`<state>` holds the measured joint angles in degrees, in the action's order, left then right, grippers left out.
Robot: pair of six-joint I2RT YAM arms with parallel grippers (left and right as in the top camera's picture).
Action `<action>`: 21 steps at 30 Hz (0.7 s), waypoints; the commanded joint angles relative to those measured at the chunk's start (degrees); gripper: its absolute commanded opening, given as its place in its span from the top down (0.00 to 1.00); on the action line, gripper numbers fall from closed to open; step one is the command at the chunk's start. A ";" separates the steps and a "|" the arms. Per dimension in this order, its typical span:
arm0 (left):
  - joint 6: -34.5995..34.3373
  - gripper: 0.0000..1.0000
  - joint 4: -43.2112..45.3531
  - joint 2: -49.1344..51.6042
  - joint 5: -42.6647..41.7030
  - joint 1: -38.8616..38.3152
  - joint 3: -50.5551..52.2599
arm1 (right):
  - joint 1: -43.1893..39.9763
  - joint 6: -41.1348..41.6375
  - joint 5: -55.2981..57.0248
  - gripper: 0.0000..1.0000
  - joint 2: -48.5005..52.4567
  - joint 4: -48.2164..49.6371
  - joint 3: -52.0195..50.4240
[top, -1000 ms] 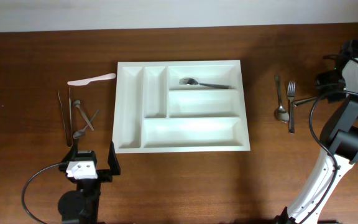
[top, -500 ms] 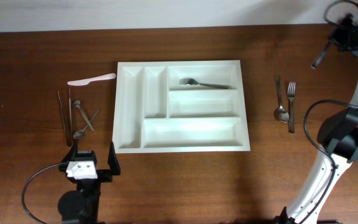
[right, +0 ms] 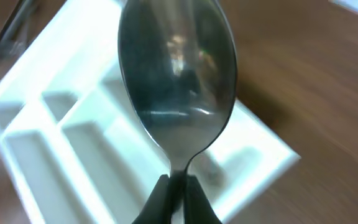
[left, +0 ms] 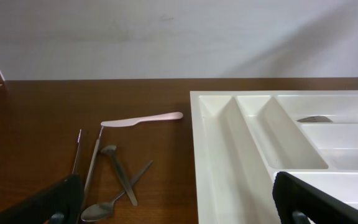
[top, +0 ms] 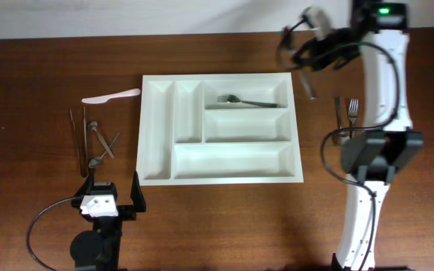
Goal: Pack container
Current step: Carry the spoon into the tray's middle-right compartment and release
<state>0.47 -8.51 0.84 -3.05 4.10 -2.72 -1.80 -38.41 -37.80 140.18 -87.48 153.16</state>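
Beside container (top: 239, 76) corner, right tool (right: 174, 196) clasping spoon (right: 178, 87)

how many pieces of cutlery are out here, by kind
spoons: 4 (one in the right gripper, one right of the tray, two left of it)
forks: 2 (one in the tray, one right of it)
knife: 1, white
thin sticks: 2, kind unclear
total: 9

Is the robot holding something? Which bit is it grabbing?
Yes. The right gripper holds a shiny silver metal spoon by its thin handle, just below the bowl. The left gripper is open and holds nothing.
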 commanded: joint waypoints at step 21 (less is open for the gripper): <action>0.87 0.01 0.11 -0.50 -0.61 -0.20 0.35 | 14.97 -36.39 0.90 0.96 -0.20 -0.68 -22.82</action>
<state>0.47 -8.51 0.84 -3.05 4.10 -2.72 12.32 -72.49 -35.90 140.18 -89.45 133.49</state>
